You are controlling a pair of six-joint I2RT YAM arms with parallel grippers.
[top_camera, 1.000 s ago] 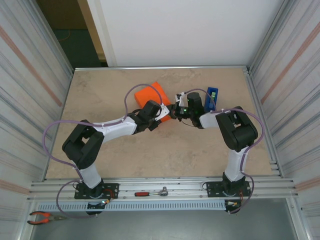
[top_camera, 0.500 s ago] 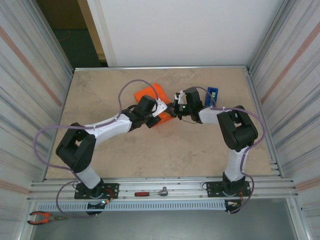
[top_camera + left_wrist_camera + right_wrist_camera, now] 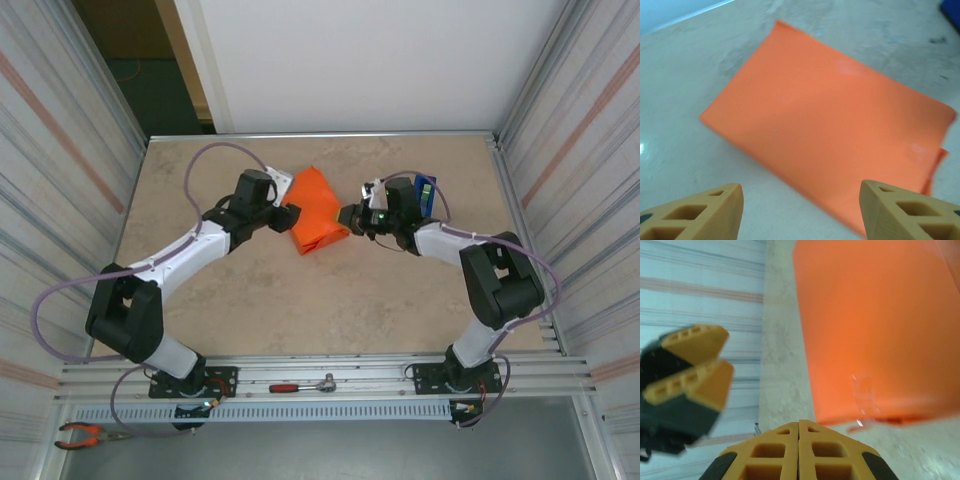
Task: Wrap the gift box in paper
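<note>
**Wrap near complete; end fold unsecured**

The gift box (image 3: 318, 208), a flat block, lies mid-table between the two arms. It is fully skinned in thin, matte, bright orange paper (image 3: 830, 110), with no bare side visible. Its long axis runs far to near, the near end skewed toward the right arm.

In my judgement the main wrap is done. A loose lip at the right-hand end suggests that fold needs flattening and fixing.

The left gripper (image 3: 800, 192) hovers just beside the box, jaws parted and empty. The right gripper (image 3: 799, 427) is clenched on nothing, close to the loose end. A blue tape dispenser (image 3: 426, 190) stands behind it on the beige stone-patterned table (image 3: 200, 290).
</note>
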